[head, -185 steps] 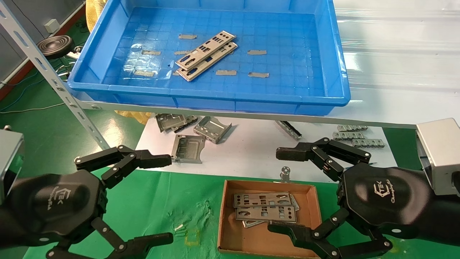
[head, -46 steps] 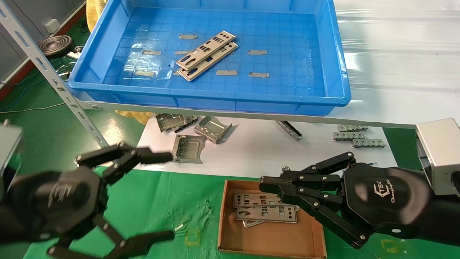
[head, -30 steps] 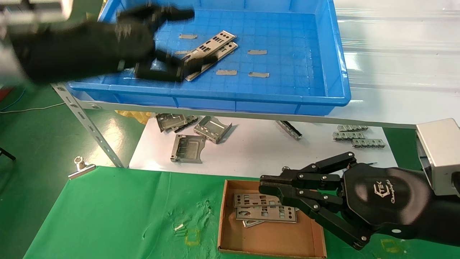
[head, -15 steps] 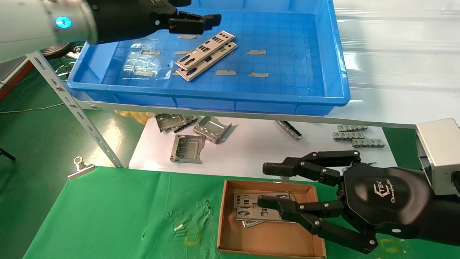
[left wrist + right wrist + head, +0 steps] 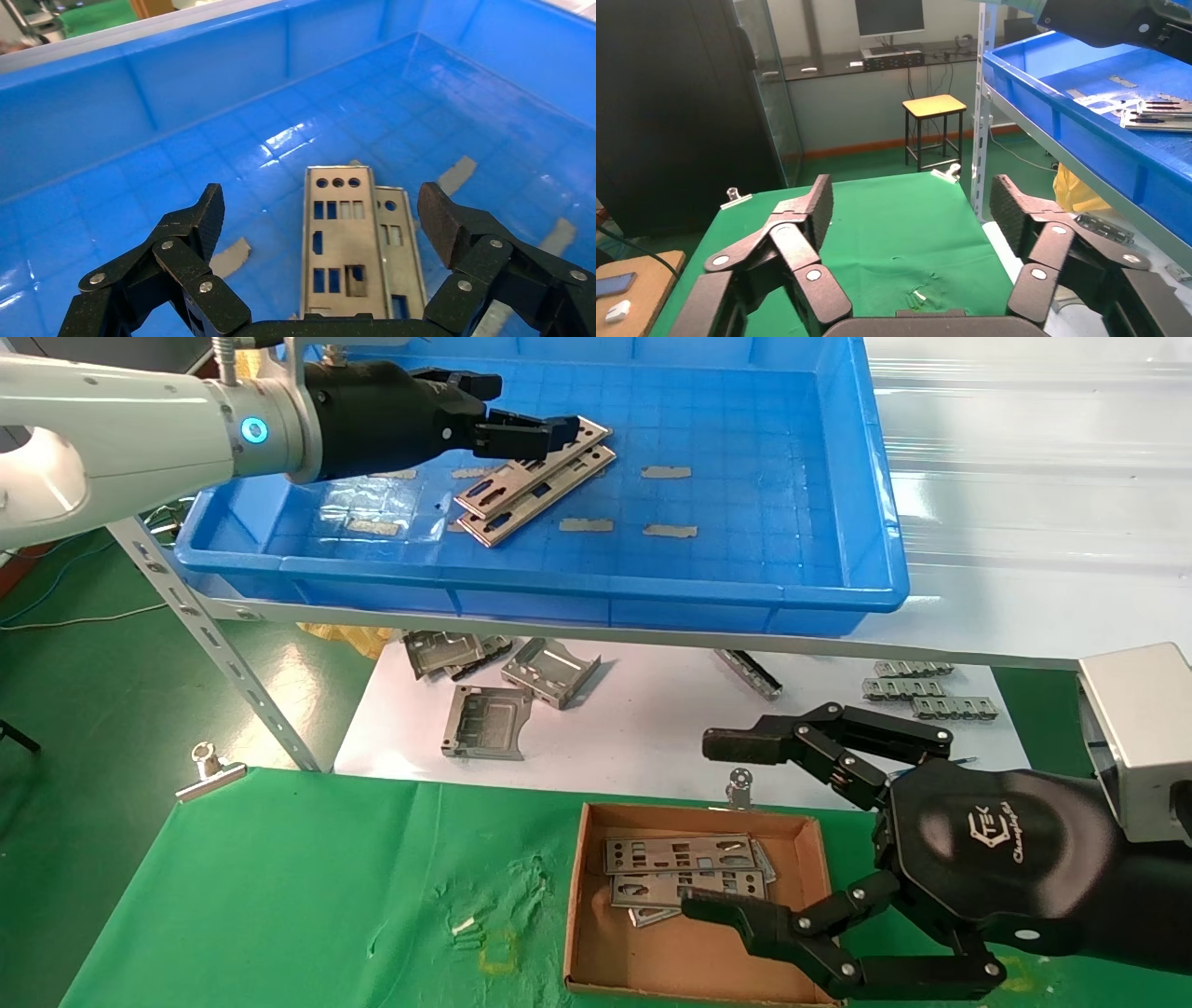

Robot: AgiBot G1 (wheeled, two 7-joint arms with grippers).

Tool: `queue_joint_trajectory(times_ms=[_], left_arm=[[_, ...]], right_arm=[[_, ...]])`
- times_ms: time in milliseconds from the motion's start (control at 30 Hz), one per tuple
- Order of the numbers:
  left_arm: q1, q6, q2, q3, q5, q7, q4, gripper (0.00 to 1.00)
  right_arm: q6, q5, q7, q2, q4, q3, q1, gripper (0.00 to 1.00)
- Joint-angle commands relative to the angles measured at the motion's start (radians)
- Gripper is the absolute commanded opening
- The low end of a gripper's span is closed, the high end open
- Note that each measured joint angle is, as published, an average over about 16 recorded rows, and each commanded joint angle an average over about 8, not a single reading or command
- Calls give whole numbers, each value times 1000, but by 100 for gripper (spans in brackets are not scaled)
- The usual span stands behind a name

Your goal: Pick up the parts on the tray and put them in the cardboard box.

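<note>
Two silver-grey punched plates (image 5: 531, 486) lie stacked askew on the floor of the blue tray (image 5: 559, 589). My left gripper (image 5: 535, 433) is open and empty, low over their far end. In the left wrist view the plates (image 5: 344, 246) lie between the spread fingers of the gripper (image 5: 325, 214), apart from both, inside the tray (image 5: 211, 77). The cardboard box (image 5: 575, 896) sits on the green cloth and holds several plates (image 5: 680, 873). My right gripper (image 5: 712, 823) is open and empty by the box's right side, and it also shows in the right wrist view (image 5: 909, 203).
Boxy grey brackets (image 5: 489, 719) and ribbed strips (image 5: 931, 696) lie on the white sheet under the shelf. A slotted metal upright (image 5: 214, 645) slants down at the left. Binder clips (image 5: 209, 770) hold the green cloth (image 5: 326, 896).
My left arm rose from the near left of the table up into the tray and came down over the plates. My right gripper closed over the box, and is now opening again.
</note>
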Motion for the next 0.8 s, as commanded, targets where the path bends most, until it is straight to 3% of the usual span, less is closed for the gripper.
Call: queue_joint_trajectory(times_ms=[33, 200, 233, 467, 500, 800], left_arm=[[0, 14, -2, 0, -2, 1, 7, 100], [2, 32, -2, 6, 4, 6, 20, 99], [2, 32, -1, 7, 5, 6, 22, 94], [4, 23, 6, 13, 10, 2, 28, 10], [4, 21, 7, 14, 11, 1, 27, 3], [11, -3, 13, 20, 12, -22, 15, 0]], right_arm=[[0, 0, 0, 0, 0, 0, 0, 100], [0, 0, 0, 0, 0, 0, 0, 100], [0, 0, 0, 0, 0, 0, 0, 100], [0, 0, 0, 0, 0, 0, 0, 100], [0, 0, 0, 0, 0, 0, 0, 100], [0, 0, 0, 0, 0, 0, 0, 100]])
